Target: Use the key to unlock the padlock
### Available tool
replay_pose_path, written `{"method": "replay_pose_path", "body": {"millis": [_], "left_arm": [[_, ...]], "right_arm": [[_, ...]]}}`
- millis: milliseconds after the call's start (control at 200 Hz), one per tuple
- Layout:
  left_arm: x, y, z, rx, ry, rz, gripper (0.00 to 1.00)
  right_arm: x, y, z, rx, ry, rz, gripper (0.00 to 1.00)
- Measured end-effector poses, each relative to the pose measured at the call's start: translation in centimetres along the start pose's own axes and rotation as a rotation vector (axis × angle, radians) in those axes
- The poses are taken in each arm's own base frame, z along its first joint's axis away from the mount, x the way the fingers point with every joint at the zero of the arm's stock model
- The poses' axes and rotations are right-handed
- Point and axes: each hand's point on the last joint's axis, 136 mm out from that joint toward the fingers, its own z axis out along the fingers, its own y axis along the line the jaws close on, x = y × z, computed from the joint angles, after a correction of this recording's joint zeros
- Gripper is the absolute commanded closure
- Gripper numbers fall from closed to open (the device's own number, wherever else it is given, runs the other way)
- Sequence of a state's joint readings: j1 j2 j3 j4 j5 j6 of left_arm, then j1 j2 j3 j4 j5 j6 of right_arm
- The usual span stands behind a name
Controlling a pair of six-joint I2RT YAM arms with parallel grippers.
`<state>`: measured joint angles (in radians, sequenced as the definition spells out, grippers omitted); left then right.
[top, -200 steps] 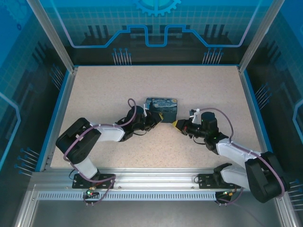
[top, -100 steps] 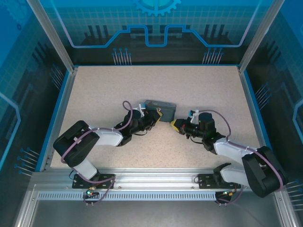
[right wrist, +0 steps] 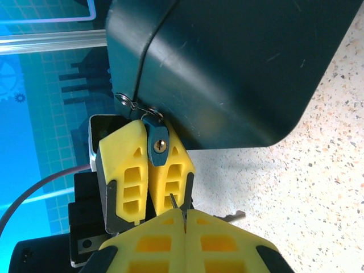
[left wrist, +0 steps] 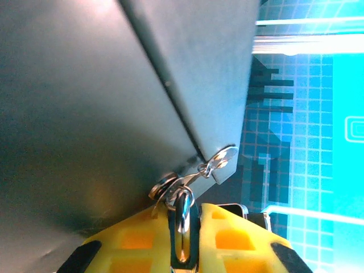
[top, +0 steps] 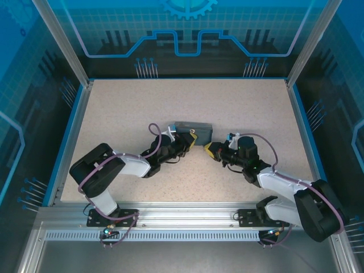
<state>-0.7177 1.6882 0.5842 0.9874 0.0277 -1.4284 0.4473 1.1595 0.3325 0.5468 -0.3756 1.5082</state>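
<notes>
Near centre of speckled table: chunky rectangular dark-sided box, tipped with dark side up. Judged heavy, rigid, smooth, likely to slide when pushed, so brace on broad flanks. Small blue padlock is stiff; pinch by body.

Pose: left gripper clamped on padlock at box's clasp, arm stretched low. Fingers of right gripper pressed together just beside box corner; contents, cannot tell.

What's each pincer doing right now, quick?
Left pincer: closed on the padlock, at the box's clasp.
Right pincer: closed, fingers pressed together.
</notes>
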Motion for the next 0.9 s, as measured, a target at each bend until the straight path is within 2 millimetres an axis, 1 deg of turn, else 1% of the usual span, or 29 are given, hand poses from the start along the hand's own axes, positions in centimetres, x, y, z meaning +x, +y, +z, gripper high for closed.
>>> {"method": "replay_pose_path", "body": {"millis": [265, 470, 900], "left_arm": [[0.3, -0.1, 0.2, 0.016, -0.001, -0.024, 1.00], [0.4, -0.1, 0.3, 0.022, -0.001, -0.035, 1.00], [0.6, -0.1, 0.4, 0.025, 0.003, -0.044, 1.00]], "right_arm": [[-0.5, 0.1, 0.0, 0.002, -0.034, 0.017, 1.00], [-0.8, 0.7, 0.3, -0.002, -0.047, 0.014, 1.00], [-1.0, 0.3, 1.0, 0.022, -0.050, 0.030, 1.00]]}}
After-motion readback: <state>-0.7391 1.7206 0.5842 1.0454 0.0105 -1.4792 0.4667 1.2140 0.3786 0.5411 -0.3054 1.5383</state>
